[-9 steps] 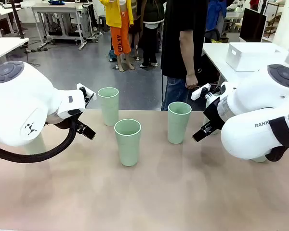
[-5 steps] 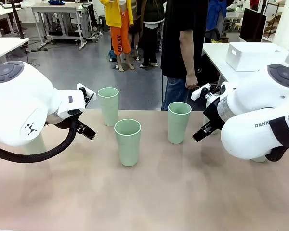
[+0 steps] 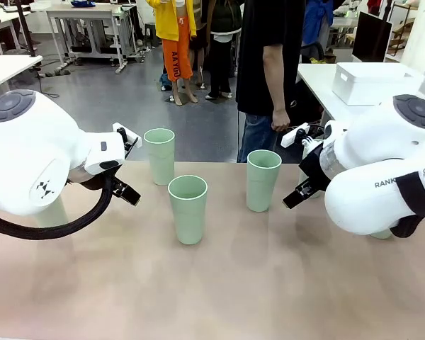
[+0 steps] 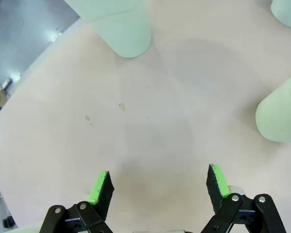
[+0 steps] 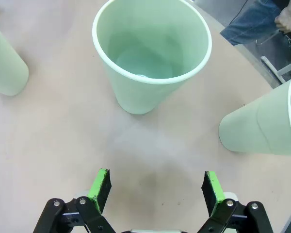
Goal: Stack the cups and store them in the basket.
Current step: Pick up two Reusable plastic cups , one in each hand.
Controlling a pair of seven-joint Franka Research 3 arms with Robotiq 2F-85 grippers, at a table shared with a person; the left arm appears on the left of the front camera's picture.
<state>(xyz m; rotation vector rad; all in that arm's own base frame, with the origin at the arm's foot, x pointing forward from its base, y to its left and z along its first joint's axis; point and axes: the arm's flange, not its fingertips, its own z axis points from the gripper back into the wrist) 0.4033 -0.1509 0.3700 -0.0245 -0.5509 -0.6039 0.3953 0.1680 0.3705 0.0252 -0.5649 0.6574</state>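
Partial black print "RANK" and "OT" on the right arm (image 3: pixel 372 205).

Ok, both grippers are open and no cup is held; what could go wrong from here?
The cup ahead of the open right gripper is tall and stands free; a glancing touch could tip it.
A second cup stands off to one side of it, so a wide approach may knock that one.
The person's hand hangs near the right arm at the far side of the table; a swing could meet it.
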